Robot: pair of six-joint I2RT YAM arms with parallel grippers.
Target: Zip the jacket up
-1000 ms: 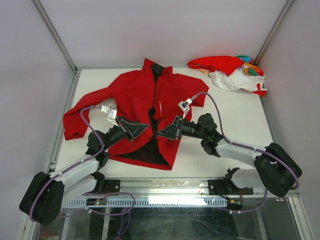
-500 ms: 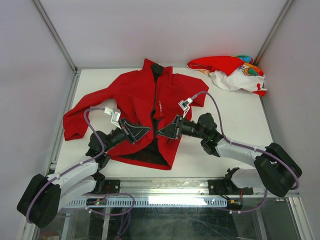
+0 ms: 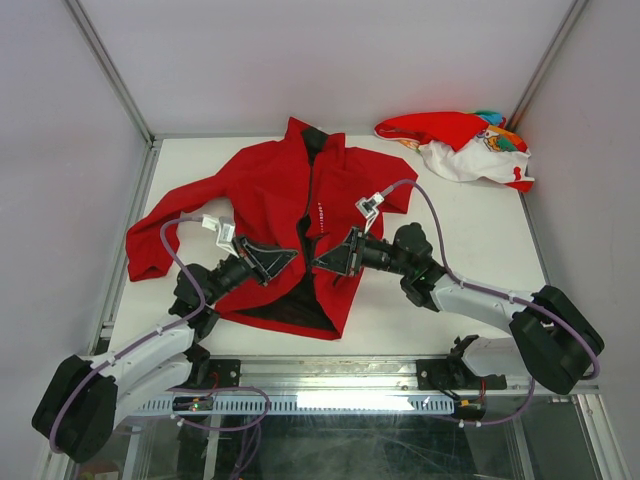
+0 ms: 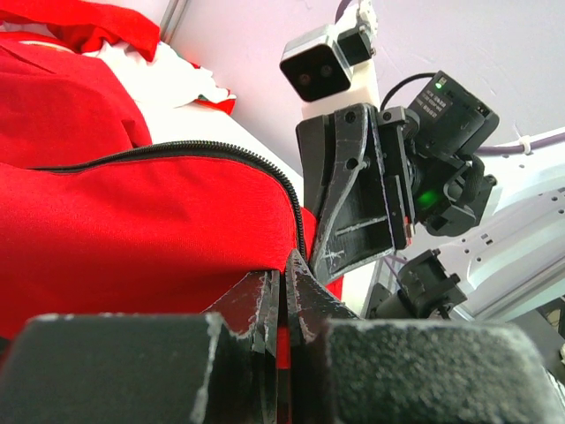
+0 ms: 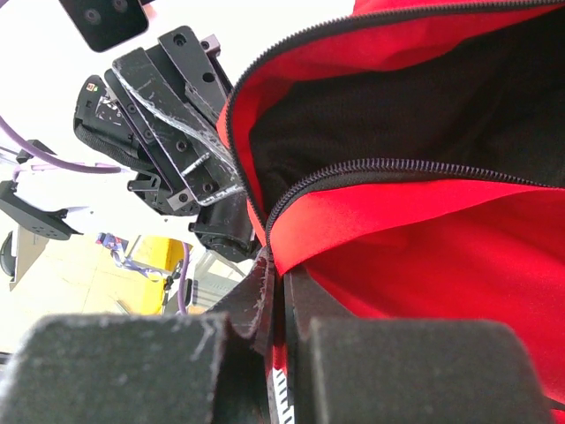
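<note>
The red jacket (image 3: 265,185) lies flat on the white table, collar at the far side. Its lower front gapes and shows black lining (image 3: 300,300). My left gripper (image 3: 296,256) is shut on the left front edge; the left wrist view shows red fabric pinched between its jaws (image 4: 284,276). My right gripper (image 3: 316,263) is shut on the right front edge; the right wrist view shows the edge with black zipper teeth (image 5: 371,168) in its jaws (image 5: 279,287). The two grippers face each other, tips a few centimetres apart over the opening.
A smaller red-and-white garment with colourful print (image 3: 460,145) lies bunched at the far right corner. Bare white table (image 3: 450,240) lies right of the jacket. Metal frame posts and grey walls enclose the table.
Both grippers stay shut on the jacket edges. The left gripper shifted slightly right, then back a little; the right gripper crept slightly up and left.
</note>
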